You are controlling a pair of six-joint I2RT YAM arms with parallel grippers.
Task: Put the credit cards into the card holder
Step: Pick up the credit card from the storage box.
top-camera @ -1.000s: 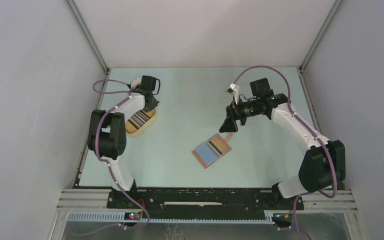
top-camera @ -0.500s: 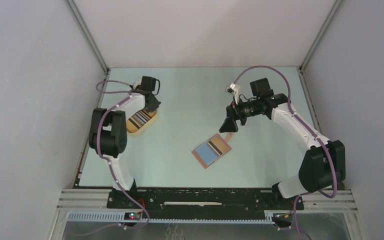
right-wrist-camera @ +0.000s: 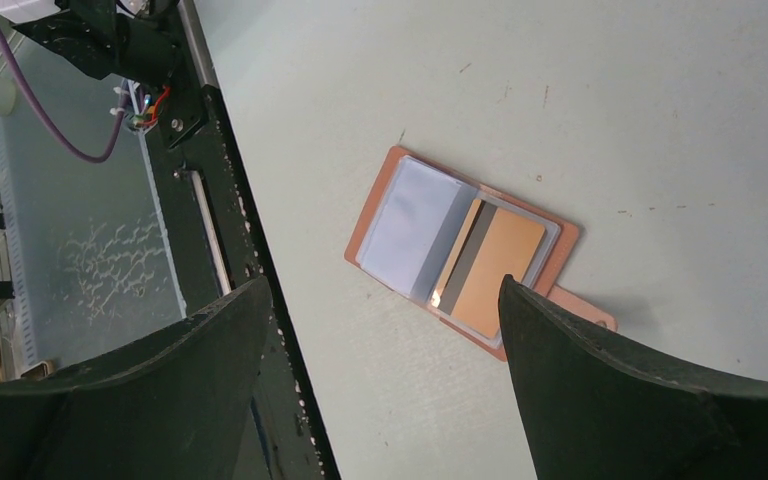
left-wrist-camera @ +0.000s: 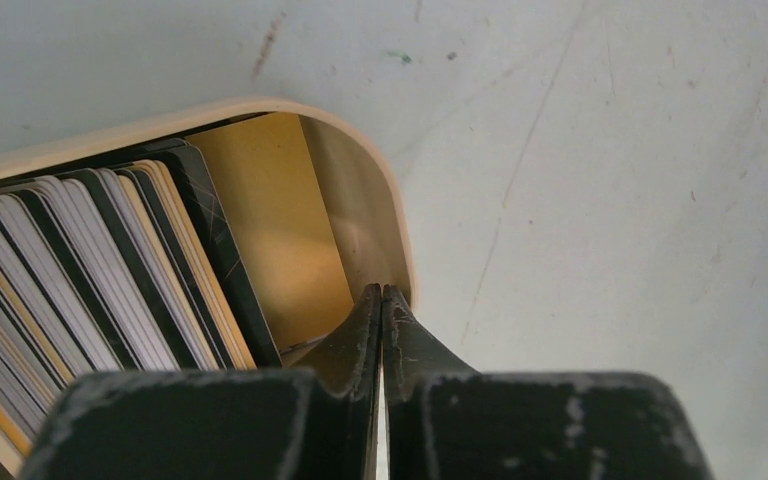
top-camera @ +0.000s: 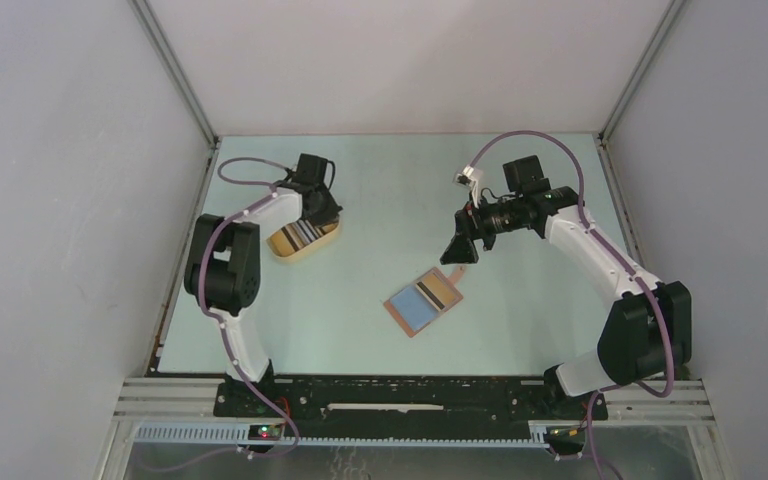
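Several credit cards (left-wrist-camera: 90,270) stand on edge, packed in a yellow oval tray (left-wrist-camera: 385,190) at the far left (top-camera: 285,252). My left gripper (left-wrist-camera: 382,295) is shut with nothing between its fingers. Its tips rest just inside the tray's rounded end wall (top-camera: 328,222). The reddish-brown card holder (top-camera: 422,302) lies open mid-table, blue-grey sleeve up. An orange card with a dark stripe (right-wrist-camera: 500,265) sits in its right pocket. My right gripper (right-wrist-camera: 382,285) hangs open above the holder's far end (top-camera: 457,250), empty.
A black rail (top-camera: 410,395) with the arm bases runs along the near edge of the table, also seen in the right wrist view (right-wrist-camera: 210,200). Grey enclosure walls stand on the left, back and right.
The left gripper closed fully and moved right. The yellow tray slid and turned to the right with it. The right arm and the card holder stayed put.
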